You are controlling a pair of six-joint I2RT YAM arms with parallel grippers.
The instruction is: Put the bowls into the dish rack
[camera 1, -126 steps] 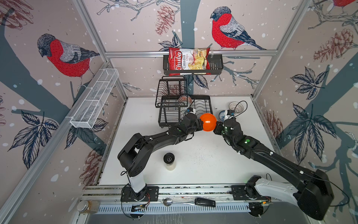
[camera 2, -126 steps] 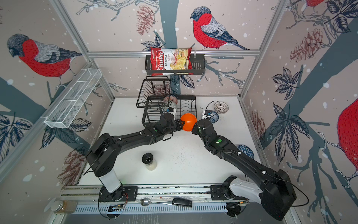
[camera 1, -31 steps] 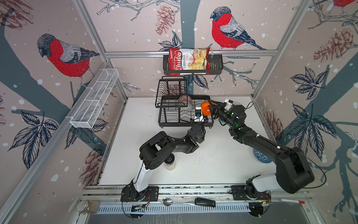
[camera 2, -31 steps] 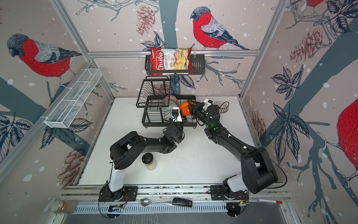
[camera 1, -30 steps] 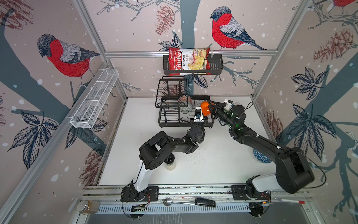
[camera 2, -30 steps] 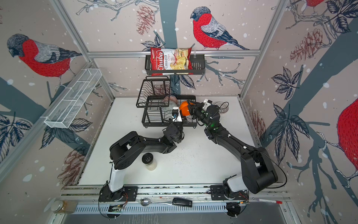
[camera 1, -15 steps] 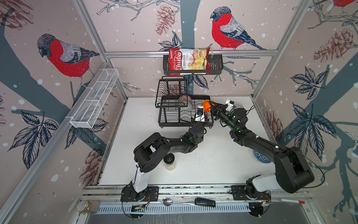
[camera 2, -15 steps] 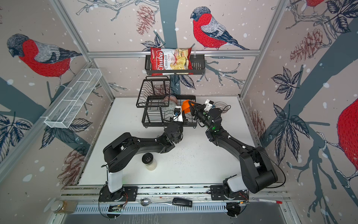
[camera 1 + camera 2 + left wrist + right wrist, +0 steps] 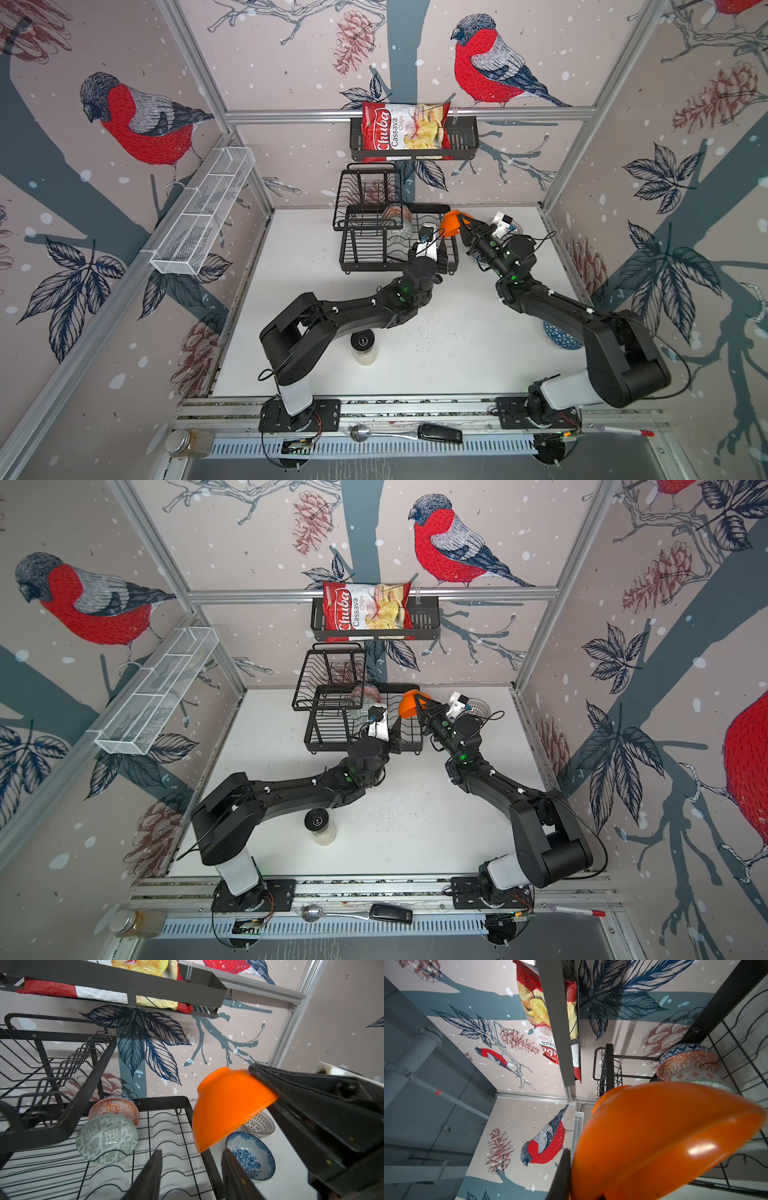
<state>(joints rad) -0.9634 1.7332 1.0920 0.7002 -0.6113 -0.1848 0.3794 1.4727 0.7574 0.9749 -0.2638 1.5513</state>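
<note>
Orange bowl (image 9: 451, 224): hanging tilted over rack (image 9: 365, 262) 3 o'clock end, right gripper (image 9: 464, 229) pinching rim. Left gripper (image 9: 191, 1176) hovering at 6 o'clock of it, jaws spread, empty. Judging best move: lowering rim-first into free divider slot toward 9 o'clock, clearing green bowl (image 9: 107, 1138), releasing once seated.

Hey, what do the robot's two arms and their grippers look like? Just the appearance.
The left arm and right arm are matte black with chunky rounded joints, white base segments, small green lights near the wrists and thin black cables. Each wrist carries a white camera block. The left gripper and right gripper have flat, tapering black fingers.
</note>
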